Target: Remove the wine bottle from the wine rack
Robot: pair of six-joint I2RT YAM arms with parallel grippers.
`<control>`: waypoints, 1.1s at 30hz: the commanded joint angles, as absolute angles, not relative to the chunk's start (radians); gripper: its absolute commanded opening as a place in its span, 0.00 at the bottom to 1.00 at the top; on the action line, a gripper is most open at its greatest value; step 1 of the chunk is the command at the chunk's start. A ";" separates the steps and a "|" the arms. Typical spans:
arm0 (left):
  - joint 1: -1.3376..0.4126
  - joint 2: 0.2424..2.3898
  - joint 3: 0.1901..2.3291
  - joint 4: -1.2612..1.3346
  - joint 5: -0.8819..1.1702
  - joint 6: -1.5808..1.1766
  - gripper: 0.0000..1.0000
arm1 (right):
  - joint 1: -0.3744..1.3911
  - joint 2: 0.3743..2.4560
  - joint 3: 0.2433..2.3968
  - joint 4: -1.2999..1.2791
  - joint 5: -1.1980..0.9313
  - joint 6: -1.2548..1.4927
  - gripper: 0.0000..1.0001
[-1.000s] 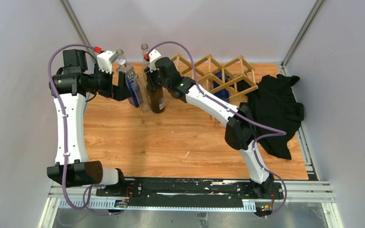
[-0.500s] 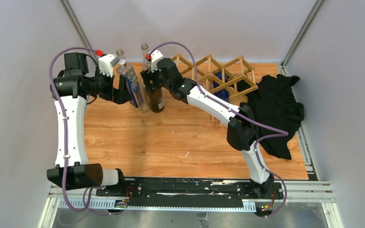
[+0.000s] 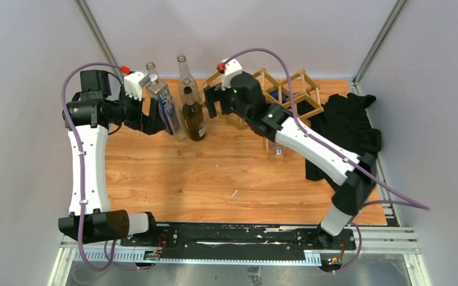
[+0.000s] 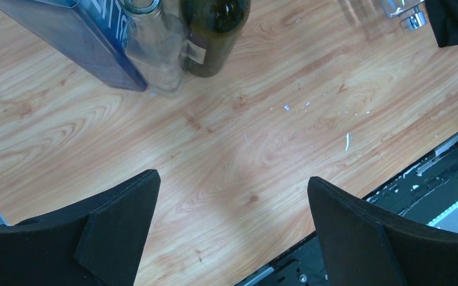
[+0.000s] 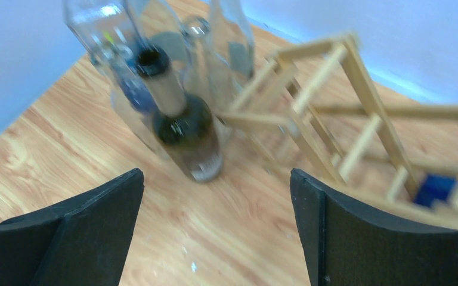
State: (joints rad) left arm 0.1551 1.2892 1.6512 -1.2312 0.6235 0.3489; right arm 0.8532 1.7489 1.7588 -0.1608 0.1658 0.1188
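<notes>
- Right fingers [image 5: 89, 232], now spread, have released the upright wine bottle [image 3: 195, 121] and shifted right, toward the wine rack [image 3: 295, 89].
- Left fingers [image 4: 113, 232] stay spread, empty.

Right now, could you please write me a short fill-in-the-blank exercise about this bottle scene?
1. The dark bottle stands ___ on the table.
2. The right gripper is open and holds ___.
3. The cloth lying beside the wine rack is ___ in colour.
Missing words: upright; nothing; black.
</notes>
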 commanded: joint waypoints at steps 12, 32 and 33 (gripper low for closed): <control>0.163 1.273 1.618 -1.243 0.658 0.366 1.00 | 0.623 1.245 1.075 -0.336 0.279 0.402 0.97; 0.163 1.191 1.466 -1.244 0.661 0.414 1.00 | 0.347 1.388 0.906 -0.140 0.065 0.470 0.98; 0.163 1.182 1.461 -1.244 0.647 0.427 1.00 | 0.337 1.398 0.892 -0.110 0.055 0.479 0.98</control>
State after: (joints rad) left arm 0.1551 1.2331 1.4815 -1.2331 0.6674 0.3790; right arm 0.3794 1.3674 0.9348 -0.1993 0.0948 0.4454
